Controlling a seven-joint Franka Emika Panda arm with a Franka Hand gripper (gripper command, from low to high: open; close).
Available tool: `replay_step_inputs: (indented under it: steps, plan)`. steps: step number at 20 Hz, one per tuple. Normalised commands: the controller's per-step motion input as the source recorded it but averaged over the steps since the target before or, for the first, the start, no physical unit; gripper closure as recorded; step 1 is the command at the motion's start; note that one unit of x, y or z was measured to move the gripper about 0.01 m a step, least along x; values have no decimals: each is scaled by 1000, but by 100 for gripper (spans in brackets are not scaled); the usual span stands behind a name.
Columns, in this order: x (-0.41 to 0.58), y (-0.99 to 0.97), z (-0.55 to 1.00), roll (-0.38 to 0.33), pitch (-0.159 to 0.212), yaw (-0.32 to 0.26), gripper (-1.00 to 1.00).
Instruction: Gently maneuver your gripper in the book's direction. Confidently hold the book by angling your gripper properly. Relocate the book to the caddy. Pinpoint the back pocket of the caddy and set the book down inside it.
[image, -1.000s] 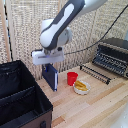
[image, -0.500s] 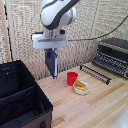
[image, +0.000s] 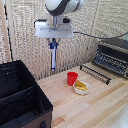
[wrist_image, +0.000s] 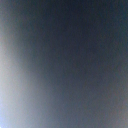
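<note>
My gripper (image: 53, 45) hangs high above the wooden table, near the middle of the exterior view, and is shut on the book (image: 53, 58). The book is seen edge-on as a thin dark blue strip hanging straight down from the fingers. The black fabric caddy (image: 35, 100) stands low at the exterior view's left, below and left of the book. A divider wall (image: 17, 94) splits it. The back pocket (image: 12, 80) lies on the far side of that wall. The wrist view is filled by a blurred dark blue surface, the book (wrist_image: 70, 55) close up.
A red cup (image: 72, 78) and a small white bowl (image: 81, 88) holding something yellow sit on the table below and right of the book. A dark toaster oven (image: 114, 57) with a pulled-out rack (image: 95, 73) stands at the exterior view's right. A woven screen backs the scene.
The gripper has risen with the book held in it, and drifted slightly toward the exterior view's right. The book's lower end now hangs well above the red cup.
</note>
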Motion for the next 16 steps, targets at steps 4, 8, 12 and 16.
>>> replay_step_inputs:
  steps: [4, 8, 12, 16]
  plan:
    - [86, 252, 639, 104, 3, -218, 100]
    - [202, 506, 638, 100, 27, -133, 100]
    - [248, 576, 666, 88, 32, -111, 100]
    - [262, 589, 681, 82, 32, -107, 100]
